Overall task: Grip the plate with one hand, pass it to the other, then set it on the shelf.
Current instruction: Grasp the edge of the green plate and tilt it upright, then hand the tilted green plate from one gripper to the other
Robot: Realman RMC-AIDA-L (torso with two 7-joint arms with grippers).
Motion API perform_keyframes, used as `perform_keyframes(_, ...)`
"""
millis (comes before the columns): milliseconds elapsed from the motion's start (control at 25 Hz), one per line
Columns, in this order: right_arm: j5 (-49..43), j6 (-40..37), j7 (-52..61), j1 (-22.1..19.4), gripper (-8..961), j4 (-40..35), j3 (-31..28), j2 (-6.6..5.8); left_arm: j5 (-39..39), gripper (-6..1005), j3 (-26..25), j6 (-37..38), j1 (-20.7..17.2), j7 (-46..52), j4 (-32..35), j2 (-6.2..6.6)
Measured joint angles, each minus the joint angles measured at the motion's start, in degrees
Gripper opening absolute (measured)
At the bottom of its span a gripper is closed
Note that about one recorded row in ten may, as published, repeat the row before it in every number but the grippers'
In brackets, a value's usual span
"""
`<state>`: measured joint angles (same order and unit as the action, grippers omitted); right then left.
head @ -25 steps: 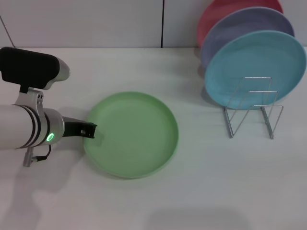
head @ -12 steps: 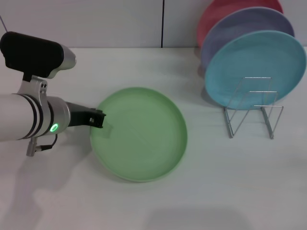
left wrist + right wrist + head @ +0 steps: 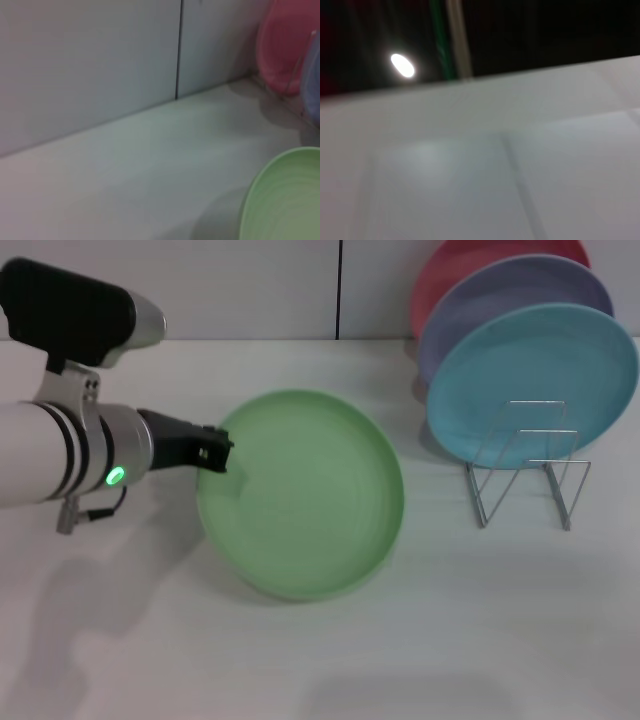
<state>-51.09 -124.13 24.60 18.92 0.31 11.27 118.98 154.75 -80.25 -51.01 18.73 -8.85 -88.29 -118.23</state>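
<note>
Left pincer (image 3: 214,452), green plate (image 3: 305,495) now raised

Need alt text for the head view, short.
The left gripper grips the rim of a green plate, tilting it above a white table. At right, blue, lavender and pink plates stand in a wire rack.

A bare test bench, probably in a robotics lab: a plain white table (image 3: 480,620) set against a panelled white wall (image 3: 230,285), with a wire dish rack (image 3: 525,465) of coloured plastic plates as the only kitchen props.
</note>
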Motion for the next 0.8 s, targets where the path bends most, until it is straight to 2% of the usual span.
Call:
perform_keyframes(120, -1.5, 2.6, 11.8, 3.6, 817, -9.1, 0.8, 0.10, -0.1, 43, -1.1, 0.1, -0.5, -1.3, -2.2, 0.01)
perform_keyframes(240, -3.9, 8.1, 18.2, 7.3, 817, -17.4, 3.3, 0.19, -0.1, 46, -2.1, 0.2, -1.0, -2.0, -4.4, 0.02)
perform_keyframes(360, -5.8, 20.4, 28.3, 10.3, 817, -29.5, 10.5, 0.28, -0.1, 50, -3.3, 0.4, -1.2, -2.6, -6.2, 0.02)
perform_keyframes(480, -12.3, 39.2, 45.8, 10.8, 817, -45.9, 21.9, 0.17, 0.0, 53, -4.1, 0.5, -1.2, -2.7, -7.5, 0.01)
perform_keyframes(520, -21.1, 50.9, 62.1, 10.5, 818, -57.3, 28.8, -0.19, 0.0, 54, -4.6, 0.6, -1.2, -3.0, -8.1, 0.02)
perform_keyframes(560, -21.1, 50.9, 62.1, 10.5, 818, -57.3, 28.8, -0.19, 0.0, 55, -4.6, 0.6, -1.2, -3.0, -8.1, 0.02)
perform_keyframes(640, -36.0, 58.1, 81.9, 10.9, 818, -68.6, 31.9, -0.63, -0.1, 57, -4.8, 0.9, -1.2, -3.2, -8.4, 0.01)
perform_keyframes(680, -42.4, 59.3, 88.7, 11.5, 818, -72.2, 32.0, -0.80, 0.0, 58, -4.9, 1.3, -1.2, -3.2, -8.6, 0.00)
perform_keyframes(720, -58.0, 59.0, 105.6, 13.7, 818, -79.8, 31.8, -1.56, 0.0, 59, -4.9, 1.9, -1.3, -3.2, -8.7, -0.02)
perform_keyframes(760, -58.0, 59.0, 105.6, 13.7, 818, -79.8, 31.8, -1.56, 0.0, 60, -4.9, 1.9, -1.3, -3.2, -8.7, -0.02)
perform_keyframes(800, -62.6, 56.9, 111.0, 15.0, 818, -81.4, 31.0, -2.11, 0.0, 62, -4.9, 2.2, -1.3, -3.2, -8.7, -0.02)
